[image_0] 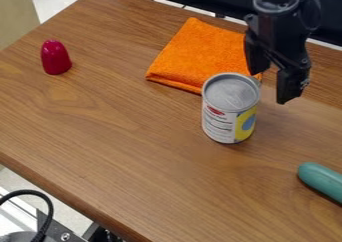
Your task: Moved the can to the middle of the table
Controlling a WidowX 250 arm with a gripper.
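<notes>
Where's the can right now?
In the camera view, the can stands upright right of centre, just in front of the orange cloth, beside the gripper.

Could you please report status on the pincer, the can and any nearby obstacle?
Pincer open, empty. Can upright on table, ungripped. Orange cloth close behind, might snag.
</notes>
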